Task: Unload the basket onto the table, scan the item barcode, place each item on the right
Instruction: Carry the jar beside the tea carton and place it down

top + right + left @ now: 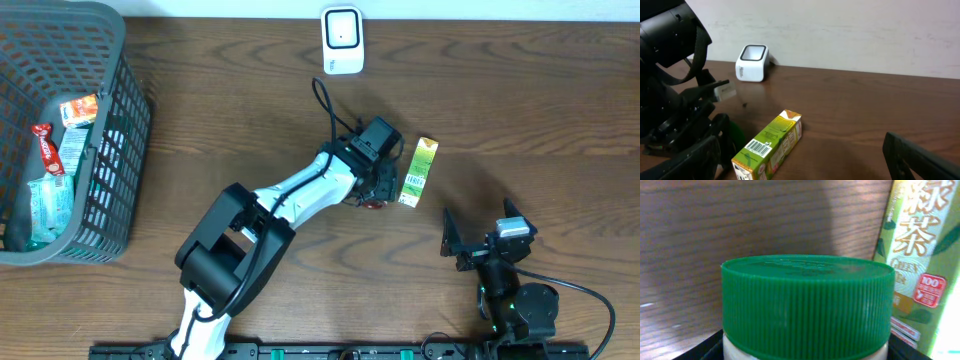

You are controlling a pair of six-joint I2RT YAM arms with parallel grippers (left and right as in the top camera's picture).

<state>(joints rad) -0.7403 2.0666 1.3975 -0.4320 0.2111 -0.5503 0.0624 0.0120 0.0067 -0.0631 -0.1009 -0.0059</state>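
Set-down step, I judge: mid-frame, the left end effector [377,190] appears clamped on the green-capped jar [807,305], just beside a tea carton [419,172]; right end effector [482,235] wide, lower right; next, let go of the jar there.

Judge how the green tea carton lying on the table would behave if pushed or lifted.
The carton lies flat on a long side, so it would probably slide, not roll or tip. Its crisp edges suggest stiff walls, though a hard squeeze might dent it. Whether it is full cannot be told.
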